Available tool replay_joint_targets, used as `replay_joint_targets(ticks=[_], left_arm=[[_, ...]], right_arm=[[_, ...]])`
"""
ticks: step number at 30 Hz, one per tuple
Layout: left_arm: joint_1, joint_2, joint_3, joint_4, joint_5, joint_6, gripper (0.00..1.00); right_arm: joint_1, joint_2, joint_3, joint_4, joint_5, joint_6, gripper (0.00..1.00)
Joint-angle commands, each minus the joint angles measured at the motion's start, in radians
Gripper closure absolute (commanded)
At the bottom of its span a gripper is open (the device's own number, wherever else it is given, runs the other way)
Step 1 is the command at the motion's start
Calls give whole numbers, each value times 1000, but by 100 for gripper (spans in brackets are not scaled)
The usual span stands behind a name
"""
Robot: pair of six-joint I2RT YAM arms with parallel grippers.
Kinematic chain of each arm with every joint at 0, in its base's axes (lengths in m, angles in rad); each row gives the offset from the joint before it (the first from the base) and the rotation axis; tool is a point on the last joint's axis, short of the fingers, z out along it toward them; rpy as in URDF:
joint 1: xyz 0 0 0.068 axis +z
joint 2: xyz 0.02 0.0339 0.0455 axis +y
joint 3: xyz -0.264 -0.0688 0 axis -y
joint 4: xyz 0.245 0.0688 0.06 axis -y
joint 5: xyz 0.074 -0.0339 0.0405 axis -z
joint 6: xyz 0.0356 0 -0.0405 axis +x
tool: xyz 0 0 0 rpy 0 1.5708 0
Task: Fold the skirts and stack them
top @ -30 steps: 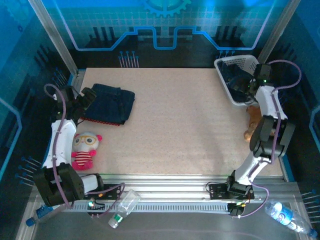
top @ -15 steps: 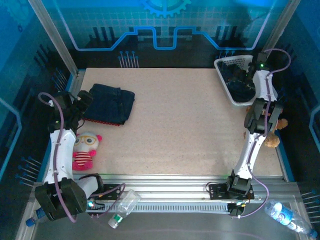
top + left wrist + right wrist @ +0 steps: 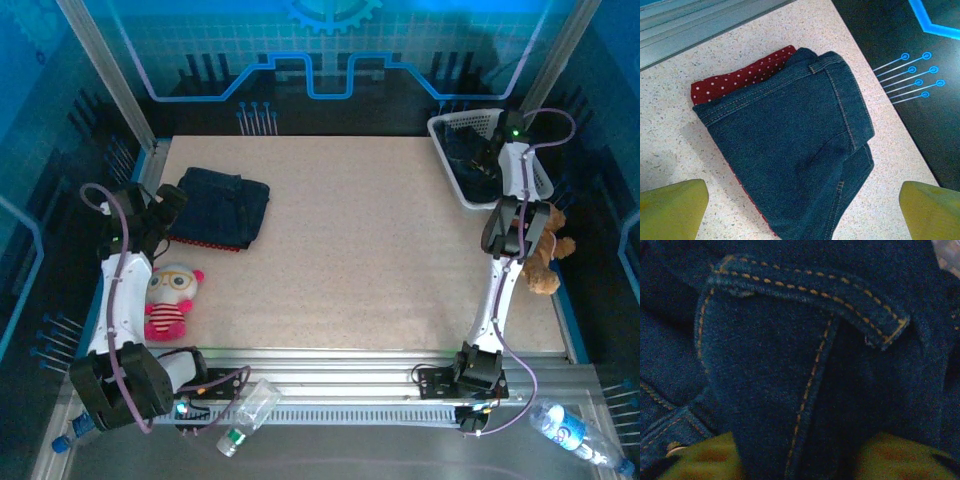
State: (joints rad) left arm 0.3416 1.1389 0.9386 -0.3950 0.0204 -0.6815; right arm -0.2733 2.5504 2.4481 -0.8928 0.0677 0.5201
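Biggest change over the last second, on the right: stretched out long and dipped lower into the white plastic mesh basket (image 3: 465,117) at the far right corner of the speckled beige worktop (image 3: 360,250). Uncovers the brown teddy bear (image 3: 545,255) by the worktop's right edge, too. Through the wrist camera, right gripper (image 3: 800,460) down in a crumpled dark blue denim skirt (image 3: 790,355) inside the basket. Drawn in partway around a ridge of cloth that bulges up in the gap, so pinching that fold by the look of it.

Hardly any change on the left. Left gripper (image 3: 168,203) spread wide, holding nothing, hovering just beside the stack at the far left: folded dark blue denim skirt (image 3: 790,150) on top of a folded red skirt with small white dots (image 3: 735,80), with a strip of red peeking out along one edge.

Meaning for the task – two done and stacked, next one getting fetched. Probably needs lifting clear of the basket wall and spreading flat mid-worktop before any folding. Can't tell what else sits under it in there.
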Motion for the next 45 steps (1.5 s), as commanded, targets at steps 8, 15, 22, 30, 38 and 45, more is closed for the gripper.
replay_joint_targets(ticks=[8, 15, 22, 30, 38, 45], left_arm=[[10, 31, 14, 23, 131, 45, 1], [-33, 43, 44, 39, 168, 77, 1], [-103, 19, 51, 80, 158, 95, 1], [-136, 19, 75, 71, 167, 99, 1], [-199, 81, 135, 34, 147, 110, 1], [-272, 150, 184, 32, 115, 124, 1]], right_arm=[[25, -492, -395, 278, -47, 1, 100], [118, -777, -559, 424, -38, -16, 100], [296, -889, -498, 476, -84, -106, 100], [500, -810, -298, 399, -319, -169, 100], [558, -793, -316, 431, -478, -205, 100], [475, -924, -801, 603, -618, -342, 99]])
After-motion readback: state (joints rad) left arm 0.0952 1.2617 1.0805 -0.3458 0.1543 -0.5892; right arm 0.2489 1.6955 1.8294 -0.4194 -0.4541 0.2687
